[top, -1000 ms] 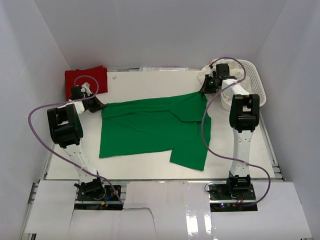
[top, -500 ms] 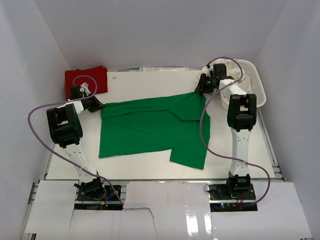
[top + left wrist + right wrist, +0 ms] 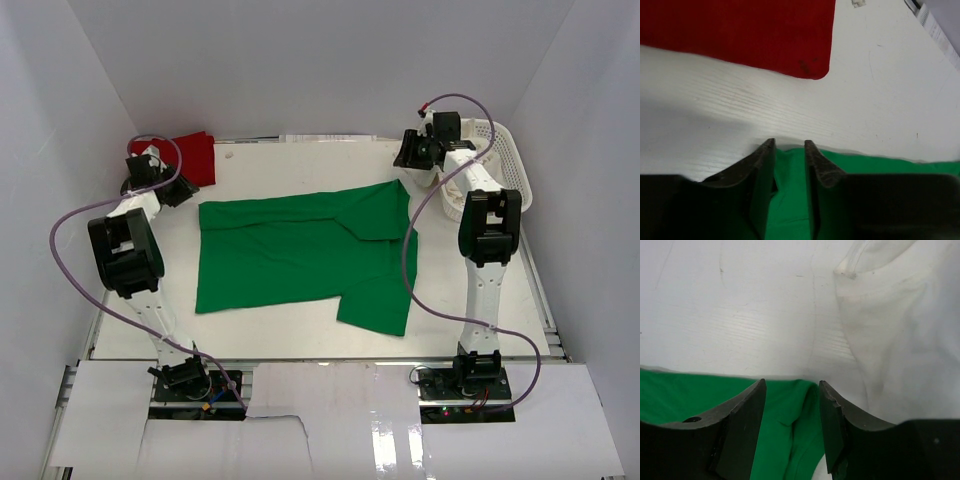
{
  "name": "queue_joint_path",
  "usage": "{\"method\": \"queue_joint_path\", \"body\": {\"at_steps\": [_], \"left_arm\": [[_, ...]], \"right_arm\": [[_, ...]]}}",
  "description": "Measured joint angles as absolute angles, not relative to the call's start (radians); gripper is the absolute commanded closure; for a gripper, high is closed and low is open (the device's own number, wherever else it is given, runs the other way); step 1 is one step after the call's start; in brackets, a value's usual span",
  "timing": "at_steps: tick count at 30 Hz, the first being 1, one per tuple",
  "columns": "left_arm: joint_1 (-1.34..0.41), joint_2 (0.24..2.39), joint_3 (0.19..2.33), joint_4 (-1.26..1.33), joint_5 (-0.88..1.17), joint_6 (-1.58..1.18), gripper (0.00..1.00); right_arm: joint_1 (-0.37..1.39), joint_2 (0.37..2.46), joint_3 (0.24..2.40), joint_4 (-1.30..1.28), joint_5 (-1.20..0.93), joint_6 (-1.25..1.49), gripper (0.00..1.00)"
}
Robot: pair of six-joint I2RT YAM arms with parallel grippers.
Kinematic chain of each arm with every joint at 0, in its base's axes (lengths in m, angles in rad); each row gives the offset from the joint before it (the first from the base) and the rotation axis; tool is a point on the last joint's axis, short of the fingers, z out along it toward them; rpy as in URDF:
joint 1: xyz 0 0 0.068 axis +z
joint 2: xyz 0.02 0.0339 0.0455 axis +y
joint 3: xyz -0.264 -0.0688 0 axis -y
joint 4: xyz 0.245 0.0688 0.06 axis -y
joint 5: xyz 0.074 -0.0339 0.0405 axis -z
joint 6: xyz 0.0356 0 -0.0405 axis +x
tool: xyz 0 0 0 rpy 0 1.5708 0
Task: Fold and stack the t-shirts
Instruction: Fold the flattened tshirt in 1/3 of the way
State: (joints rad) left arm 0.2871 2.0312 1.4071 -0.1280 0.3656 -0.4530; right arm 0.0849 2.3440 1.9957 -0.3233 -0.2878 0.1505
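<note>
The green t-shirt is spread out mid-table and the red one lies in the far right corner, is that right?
Not quite: the red t-shirt lies in the far left corner, as the top external view shows; the white basket sits at the far right. The green t-shirt is spread out mid-table, as you said.

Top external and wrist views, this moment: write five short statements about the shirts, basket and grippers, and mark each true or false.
1. The green t-shirt lies spread across the middle of the table. True.
2. The red t-shirt lies on top of the green one. False: it sits at the far left corner, with bare table between them.
3. Cream-white cloth lies beside the green t-shirt's far right corner. True.
4. The basket stands at the far left. False: it is at the far right.
5. Both grippers are at the green t-shirt's near hem. False: the left gripper and right gripper are at its far edge.
</note>
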Motion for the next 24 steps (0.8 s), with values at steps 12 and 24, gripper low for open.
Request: {"method": "queue_joint_path", "body": {"at_steps": [12, 24], "left_arm": [[0.291, 1.845, 1.306, -0.125, 0.405, -0.434, 0.5], [-0.019, 1.851, 1.307, -0.091, 0.688, -0.418, 0.48]], "right_arm": [[0.127, 1.986, 1.742, -0.392, -0.337, 0.121, 0.47], [0.344, 1.631, 1.207, -0.353, -0.326, 0.139, 0.47]]}}
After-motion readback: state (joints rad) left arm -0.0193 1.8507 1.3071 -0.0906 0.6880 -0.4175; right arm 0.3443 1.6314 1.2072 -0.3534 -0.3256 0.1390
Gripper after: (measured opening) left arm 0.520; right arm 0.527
